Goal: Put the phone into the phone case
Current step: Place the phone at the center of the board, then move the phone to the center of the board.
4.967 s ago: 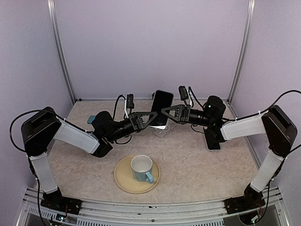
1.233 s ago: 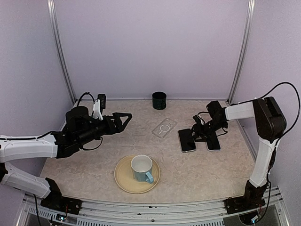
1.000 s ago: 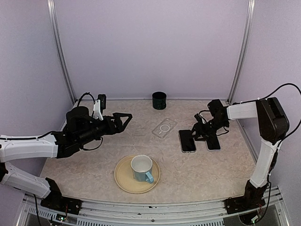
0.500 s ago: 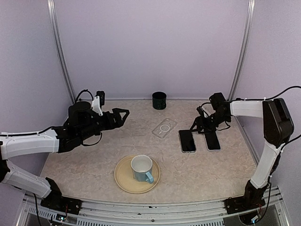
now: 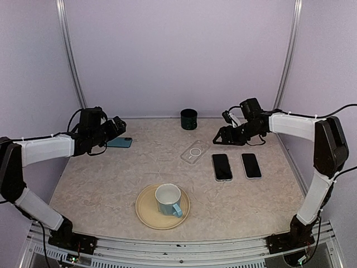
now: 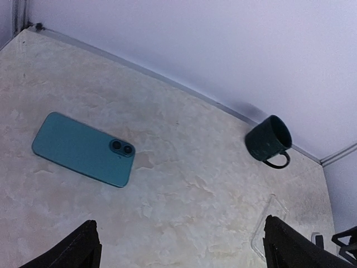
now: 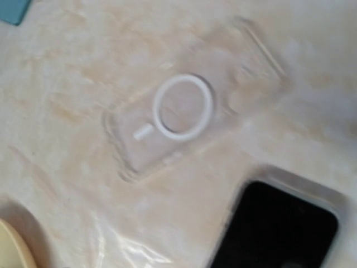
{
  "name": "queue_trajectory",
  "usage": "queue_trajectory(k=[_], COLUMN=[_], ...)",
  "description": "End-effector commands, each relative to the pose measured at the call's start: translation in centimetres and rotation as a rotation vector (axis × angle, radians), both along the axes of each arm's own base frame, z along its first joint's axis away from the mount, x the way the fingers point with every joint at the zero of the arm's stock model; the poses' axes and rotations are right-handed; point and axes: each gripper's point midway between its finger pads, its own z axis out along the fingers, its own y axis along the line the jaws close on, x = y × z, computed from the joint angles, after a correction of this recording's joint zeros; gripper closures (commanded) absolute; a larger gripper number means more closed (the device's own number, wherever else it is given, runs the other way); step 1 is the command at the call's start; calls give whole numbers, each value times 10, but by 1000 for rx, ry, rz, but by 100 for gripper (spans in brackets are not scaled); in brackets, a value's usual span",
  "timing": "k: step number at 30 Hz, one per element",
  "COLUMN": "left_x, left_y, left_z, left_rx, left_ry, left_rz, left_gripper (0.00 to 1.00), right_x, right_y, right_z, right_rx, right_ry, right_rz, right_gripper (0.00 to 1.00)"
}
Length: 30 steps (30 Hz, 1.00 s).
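Left hand (image 6: 179, 245) spread wide, holding nothing; right hand (image 5: 217, 139) near the phone case (image 5: 194, 152), mostly open, whether still opening impossible to tell.

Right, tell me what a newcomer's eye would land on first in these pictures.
Right of centre, a black phone and a second black phone lie flat side by side, screens up, with the clear case and its white ring just behind and left of them. Next comes the white mug on the tan plate at the front. Last is the teal phone, back up, at the far left.
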Motion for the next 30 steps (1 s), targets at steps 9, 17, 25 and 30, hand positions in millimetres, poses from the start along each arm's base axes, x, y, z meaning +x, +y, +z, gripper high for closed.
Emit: queue_trajectory(k=[9, 17, 25, 30], left_x=[69, 102, 121, 129], left_y=[63, 90, 119, 126], left_z=[-51, -90, -117, -132], left_rx=[-35, 3, 20, 37], left_ry=[224, 312, 360, 391], left_rz=[192, 267, 344, 353], left_gripper=[1, 1, 1, 1], right_x=[8, 4, -2, -3], right_y=[28, 32, 33, 34], right_z=[31, 34, 33, 32], right_rx=[21, 24, 23, 22], right_ry=[-124, -129, -128, -124], right_rz=[71, 88, 96, 100], right_gripper=[4, 0, 0, 0])
